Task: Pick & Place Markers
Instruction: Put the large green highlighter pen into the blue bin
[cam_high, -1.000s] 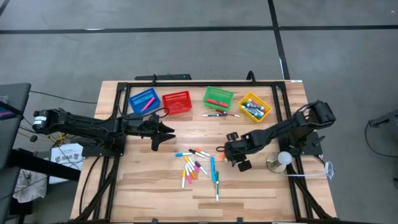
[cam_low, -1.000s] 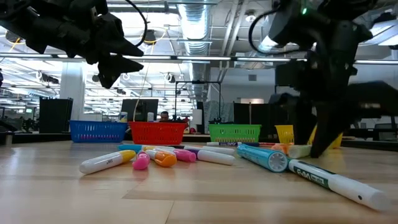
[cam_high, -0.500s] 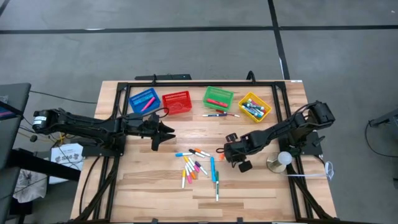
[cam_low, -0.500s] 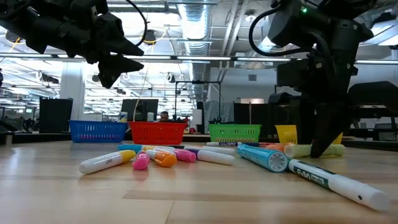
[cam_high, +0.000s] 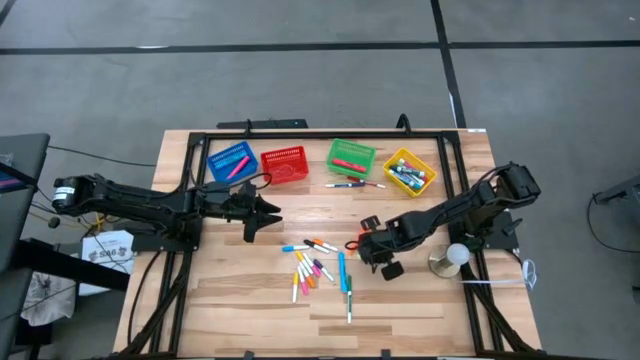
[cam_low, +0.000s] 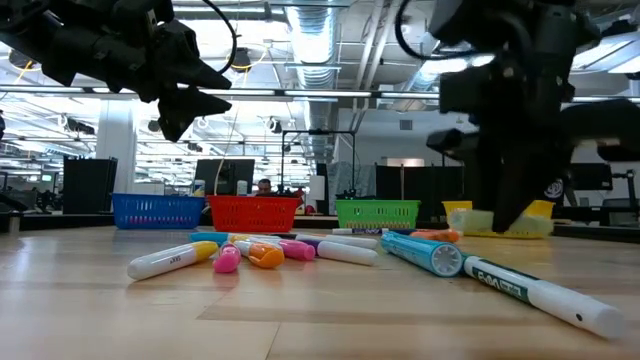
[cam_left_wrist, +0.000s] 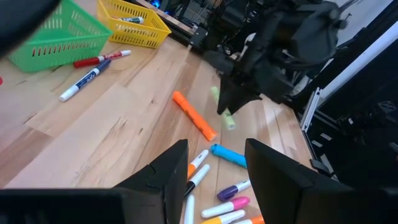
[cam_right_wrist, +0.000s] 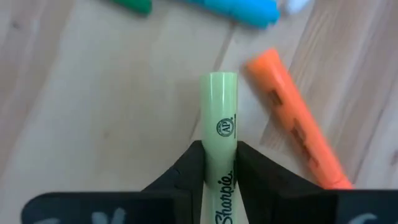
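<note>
1. Right gripper: clamped on pale green highlighter, lifted just above wooden table, beside orange marker.
2. Left gripper: fingers apart, holding nothing, raised near red basket.
3. Loose markers: scattered mid-table.

Both arms are dark, near-black, built of slim tubular links joined by chunkier rounded joint housings. The left arm carries a pale ring at its outer end and black cables trailing beside it. The right arm ends in a blocky dark base. The left gripper has two broad, matte black fingers with angular, wedge-shaped tips; the right gripper has similar black fingers
</note>
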